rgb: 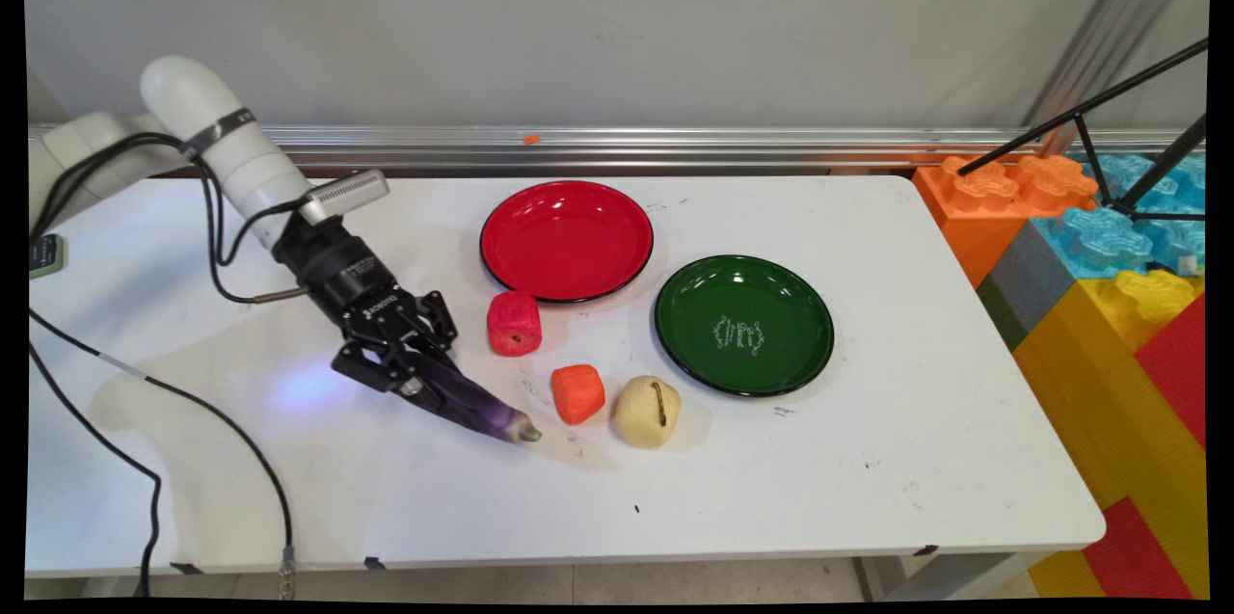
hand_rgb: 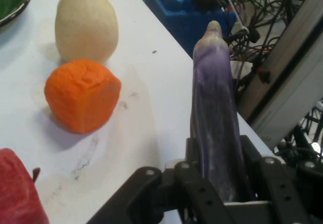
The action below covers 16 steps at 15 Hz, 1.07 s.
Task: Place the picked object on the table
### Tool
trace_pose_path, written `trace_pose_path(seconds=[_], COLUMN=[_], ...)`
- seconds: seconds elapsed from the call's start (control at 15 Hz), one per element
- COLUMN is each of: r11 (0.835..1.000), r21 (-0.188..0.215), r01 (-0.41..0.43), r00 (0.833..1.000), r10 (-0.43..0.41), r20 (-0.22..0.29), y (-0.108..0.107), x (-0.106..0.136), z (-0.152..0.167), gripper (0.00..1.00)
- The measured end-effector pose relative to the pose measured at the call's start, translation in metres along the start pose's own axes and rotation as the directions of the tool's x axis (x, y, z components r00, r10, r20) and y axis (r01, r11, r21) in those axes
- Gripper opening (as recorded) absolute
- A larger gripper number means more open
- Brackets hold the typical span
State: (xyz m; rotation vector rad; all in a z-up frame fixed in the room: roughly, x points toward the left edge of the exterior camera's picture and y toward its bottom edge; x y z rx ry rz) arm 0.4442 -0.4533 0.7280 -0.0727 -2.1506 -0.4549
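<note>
The gripper [rgb: 424,381] is closed around the broad half of a purple eggplant [rgb: 482,407], whose tip slants down toward 4 o'clock, at or just above the white table [rgb: 868,460]. At 3 o'clock of that tip sit an orange fruit [rgb: 577,393] and a pale pear [rgb: 646,412], with a red apple [rgb: 514,324] at 12. The red plate [rgb: 567,240] and green plate [rgb: 744,325], farther at 1 and 2 o'clock, both hold nothing.

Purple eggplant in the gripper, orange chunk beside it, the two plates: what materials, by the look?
Purple eggplant: probably soft foam or rubber; matte skin, worn pale patches. Held in the gripper.
Orange chunk: likely foam; dull, pitted, dented faces.
Red plate and green plate: hard and glossy, sharp highlights, dark rims; enamelled metal or melamine, can't tell which.
</note>
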Motion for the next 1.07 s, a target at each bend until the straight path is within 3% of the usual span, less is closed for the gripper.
trace_pose_path(seconds=[0.67,0.73,1.07], r11=[0.999,0.999,0.999], r21=[0.034,0.037,0.046], r01=[-0.008,-0.009,-0.011], r00=[1.000,1.000,1.000], r10=[0.008,0.009,0.012], r20=[-0.018,-0.019,-0.024], y=[-0.028,-0.031,-0.040], x=[-0.001,-0.002,-0.004], z=[0.031,0.033,0.039], gripper=[0.00,1.00,1.00])
